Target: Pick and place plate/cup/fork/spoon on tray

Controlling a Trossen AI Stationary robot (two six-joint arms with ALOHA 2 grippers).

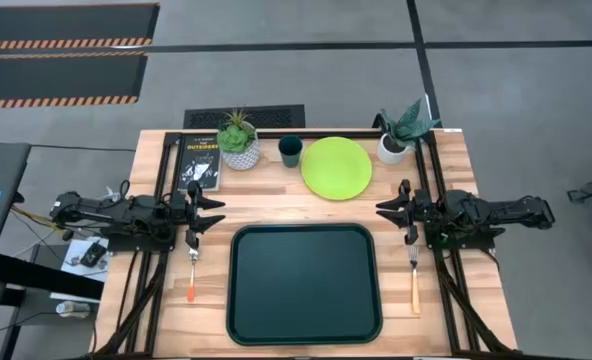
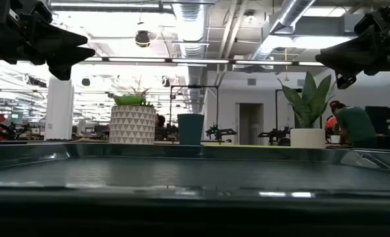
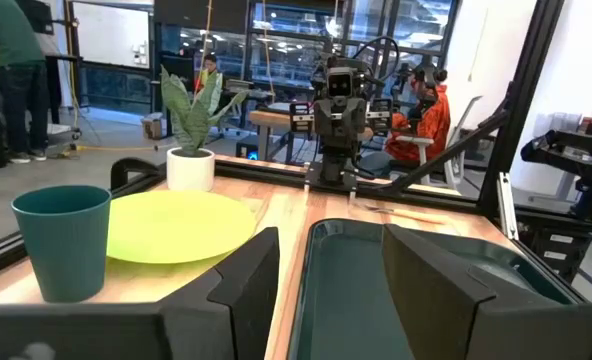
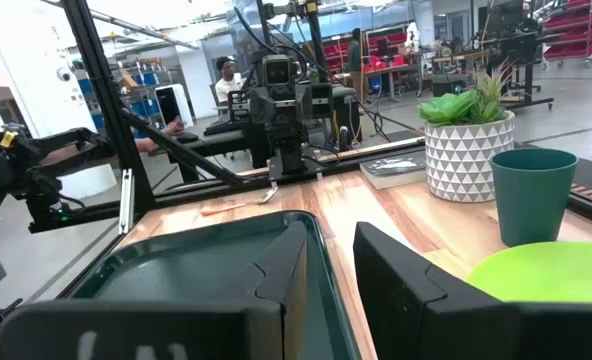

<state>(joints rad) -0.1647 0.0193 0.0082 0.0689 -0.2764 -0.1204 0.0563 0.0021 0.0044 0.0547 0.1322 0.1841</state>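
Tray (image 1: 304, 283) interior bare, bounded by raised rim. Far edge of table crowded: book (image 1: 198, 162), left plant pot (image 1: 239, 143), cup (image 1: 290, 150), plate (image 1: 336, 167), right plant pot (image 1: 396, 140) set close in row. Narrow gap left between cup and plate. Side strips occupied: spoon (image 1: 192, 268) beside tray's left edge under left gripper (image 1: 212, 212), fork (image 1: 413, 276) beside right edge under right gripper (image 1: 387, 210). Both grippers held apart-fingered above table, outside tray.

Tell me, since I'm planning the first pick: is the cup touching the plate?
Apart. The high view shows a strip of bare wood between the cup and the plate.
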